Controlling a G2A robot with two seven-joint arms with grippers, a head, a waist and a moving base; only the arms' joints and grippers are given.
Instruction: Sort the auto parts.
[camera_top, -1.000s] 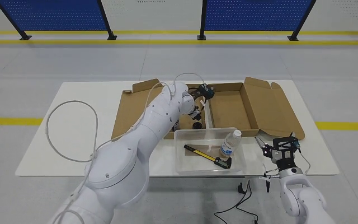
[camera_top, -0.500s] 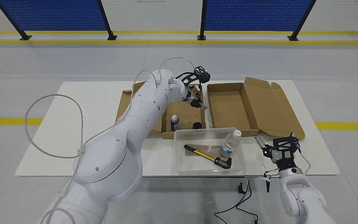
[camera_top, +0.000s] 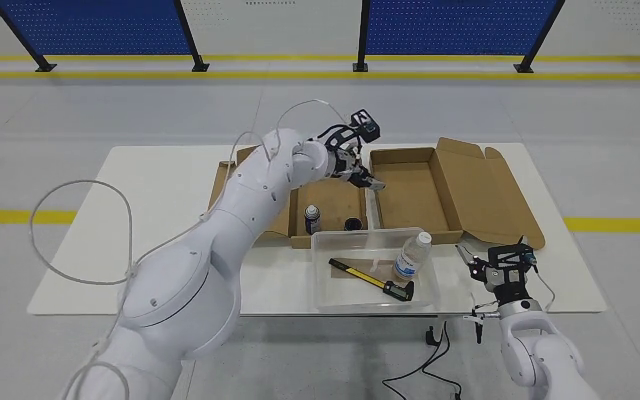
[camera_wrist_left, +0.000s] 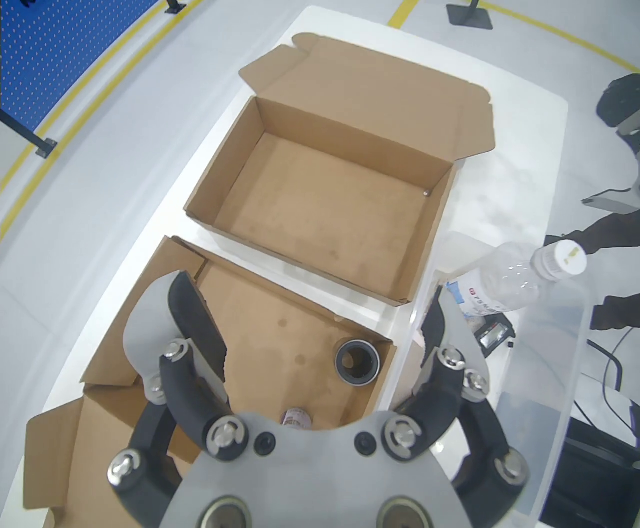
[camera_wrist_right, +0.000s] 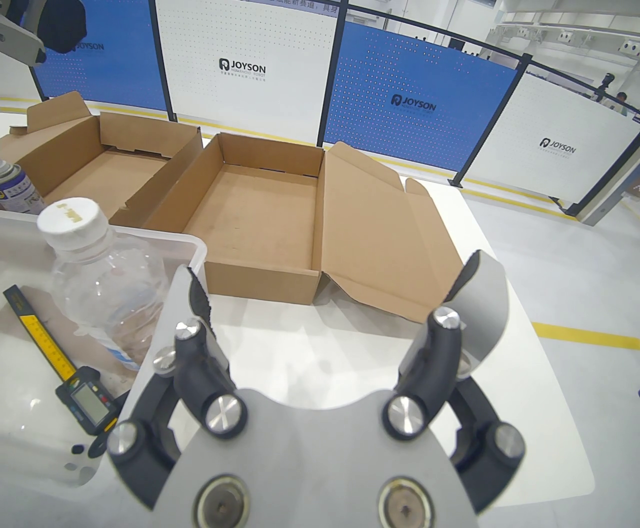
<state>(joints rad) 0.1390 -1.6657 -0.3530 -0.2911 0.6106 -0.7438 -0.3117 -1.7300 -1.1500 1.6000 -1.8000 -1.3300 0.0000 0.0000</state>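
**Desk:** From above, where is the left gripper (camera_top: 362, 178) hanging?

**Photographer:** Over the seam between the left box (camera_top: 225, 205) and the right box (camera_top: 410, 200), with its jaws spread wide and gripping nothing. A spray can (camera_top: 312, 214) and a black ring (camera_top: 352, 224) are sitting along the left box's near side.

**Desk:** And its wrist camera?

**Photographer:** The fingers (camera_wrist_left: 192, 310) are gaping above the ring, carrying nothing.

**Desk:** The right wrist?

**Photographer:** The right gripper (camera_wrist_right: 335, 280) is hovering wide open and empty over the table (camera_wrist_right: 350, 350), just right of the clear bin (camera_wrist_right: 197, 247) holding a bottle (camera_wrist_right: 107, 285) and a caliper (camera_wrist_right: 45, 340).
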